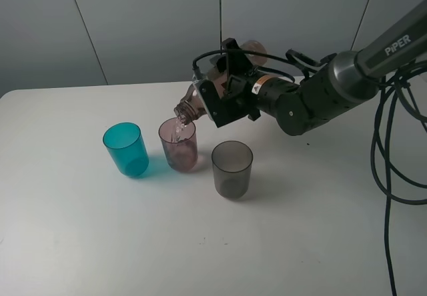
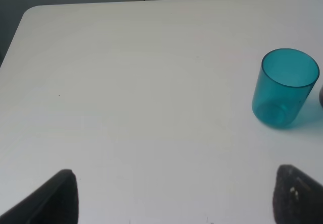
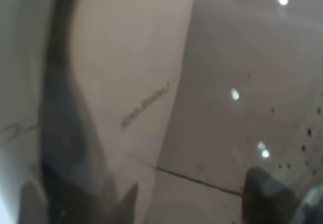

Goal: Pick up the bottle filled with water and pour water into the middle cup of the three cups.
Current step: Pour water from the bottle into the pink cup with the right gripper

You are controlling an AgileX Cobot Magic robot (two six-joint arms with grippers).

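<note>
From the high camera you see the right gripper [image 1: 225, 91] clamped around the bottle [image 1: 190, 107]. The bottle is tipped steeply, with its neck down and its base raised toward the wall. Its mouth hangs just over the rim of the middle cup [image 1: 178, 147], and a glint of water falls from it into the cup. The teal cup [image 1: 125, 149] stands on one side of the middle cup and the grey cup [image 1: 232, 169] on the other, all upright on the white table [image 1: 80, 236].

In your left wrist view, the left gripper [image 2: 176, 199] is spread wide over bare tabletop with nothing between its fingers [image 2: 58, 199]. The teal cup [image 2: 285, 88] stands well ahead and off to one side.

Your right wrist view is blurred. The bottle's smoky wall [image 3: 237, 108] fills it, pressed close to the lens.
</note>
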